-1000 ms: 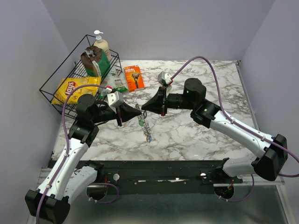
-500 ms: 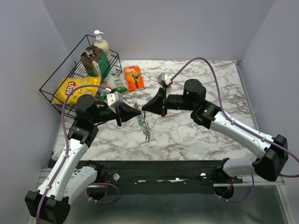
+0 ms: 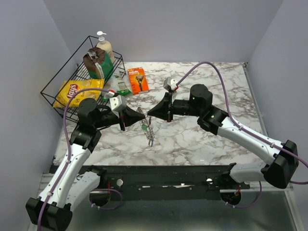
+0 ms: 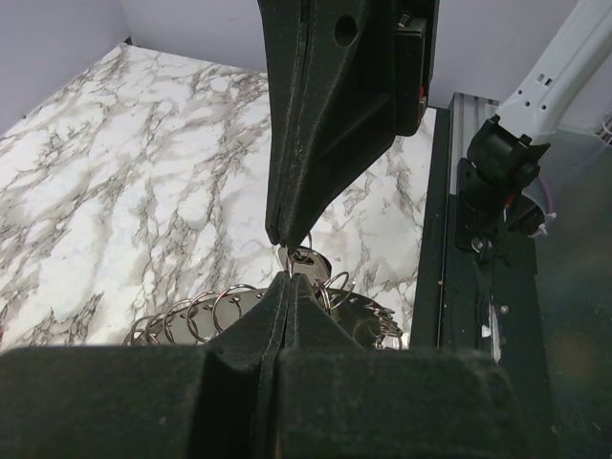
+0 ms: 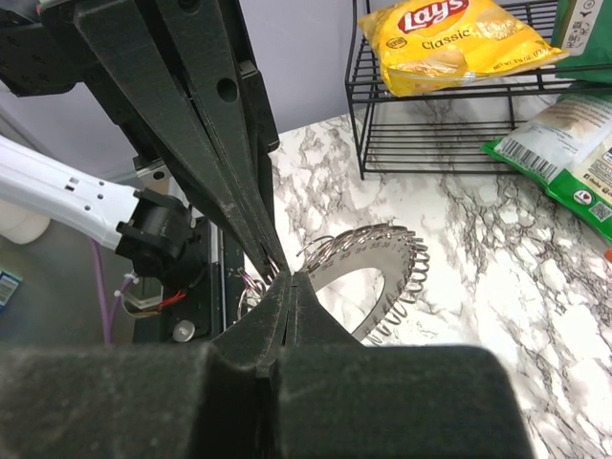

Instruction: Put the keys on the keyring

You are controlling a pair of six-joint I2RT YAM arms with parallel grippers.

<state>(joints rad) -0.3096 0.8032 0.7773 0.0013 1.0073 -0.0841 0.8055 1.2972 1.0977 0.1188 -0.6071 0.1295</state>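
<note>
The keyring (image 3: 146, 123), a grey metal disc edged with wire loops, hangs in the air between my two grippers, over the marble table. Keys with coloured tags (image 3: 151, 139) dangle below it. My left gripper (image 3: 138, 114) is shut and pinches the keyring's edge; the disc (image 4: 206, 311) lies just behind its tip (image 4: 289, 279). My right gripper (image 3: 149, 114) is shut, tip to tip with the left, on a wire loop at the ring's edge. In the right wrist view the keyring (image 5: 387, 273) sits right of my right gripper (image 5: 287, 277).
A black wire basket (image 3: 53, 89) at the back left holds a yellow chips bag (image 3: 77, 90) and a soap bottle (image 3: 104, 48). An orange razor pack (image 3: 137, 79) and a green packet (image 3: 122, 87) lie beside it. A black rail (image 3: 159, 175) runs along the table's front edge.
Both grippers stay tip to tip on the keyring. The dangling keys have drifted slightly left.
</note>
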